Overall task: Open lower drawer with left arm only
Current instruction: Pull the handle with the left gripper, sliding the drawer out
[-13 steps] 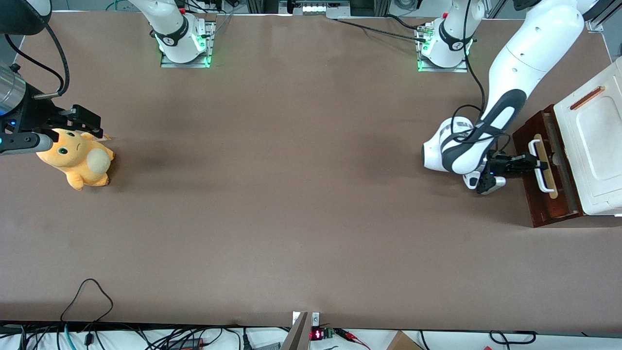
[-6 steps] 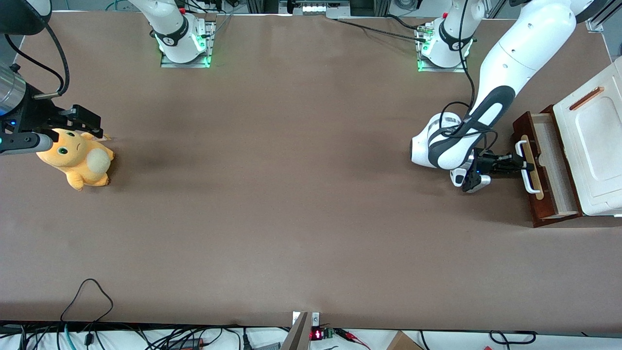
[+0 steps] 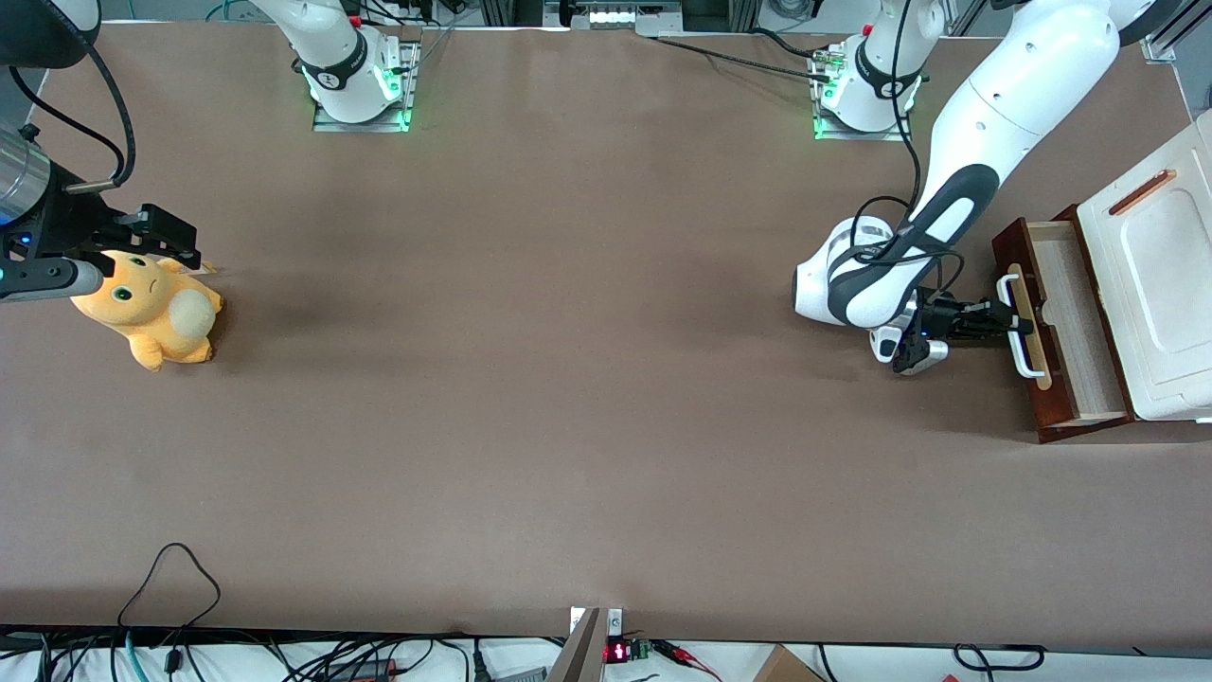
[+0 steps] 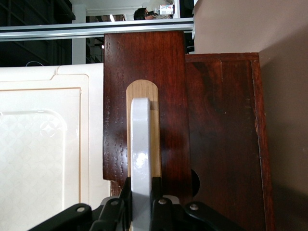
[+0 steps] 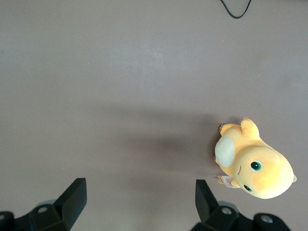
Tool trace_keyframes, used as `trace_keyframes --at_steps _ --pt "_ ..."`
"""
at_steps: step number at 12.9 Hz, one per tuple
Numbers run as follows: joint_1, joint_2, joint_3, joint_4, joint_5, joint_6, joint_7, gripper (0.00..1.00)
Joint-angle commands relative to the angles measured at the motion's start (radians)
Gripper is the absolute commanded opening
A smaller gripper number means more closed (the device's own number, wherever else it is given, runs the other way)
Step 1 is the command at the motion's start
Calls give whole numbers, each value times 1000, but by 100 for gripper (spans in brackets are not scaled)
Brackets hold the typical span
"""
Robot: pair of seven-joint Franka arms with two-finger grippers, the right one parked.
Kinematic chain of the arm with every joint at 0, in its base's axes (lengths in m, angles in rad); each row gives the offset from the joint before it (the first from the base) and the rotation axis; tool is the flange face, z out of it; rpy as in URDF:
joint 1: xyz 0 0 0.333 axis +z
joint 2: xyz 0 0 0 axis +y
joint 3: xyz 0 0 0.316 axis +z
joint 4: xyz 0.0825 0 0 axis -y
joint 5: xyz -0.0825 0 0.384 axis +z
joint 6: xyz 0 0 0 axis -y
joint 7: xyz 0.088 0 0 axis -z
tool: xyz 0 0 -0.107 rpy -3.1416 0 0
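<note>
The gripper (image 3: 1011, 320) clamps the white handle (image 3: 1013, 325) of the lower drawer (image 3: 1075, 327), which stands pulled out of the cabinet (image 3: 1165, 275), pale interior showing

Table (image 3: 568, 398): brown matte top, spread wide from the gripper (image 3: 1015, 320), which is clamped on the lower drawer (image 3: 1075, 303) handle (image 3: 1006, 294). Cables (image 3: 284, 658): black, tangled at the edge nearest the front camera, well apart from the gripper.
</note>
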Motion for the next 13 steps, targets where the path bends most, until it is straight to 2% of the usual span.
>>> trace_keyframes --at_steps 1,4,6,7,10,12,13 --pt "-45 -2 -46 44 30 9 90 1" --pt "-45 0 -59 53 16 8 85 2" --pt "-43 0 -57 50 16 8 90 9" --pt "-43 0 -57 50 16 8 90 17" --pt "-41 -2 -59 50 15 6 91 63" --pt "-41 -3 -59 53 3 6 85 65" --pt "-41 -8 -59 55 -13 5 91 72"
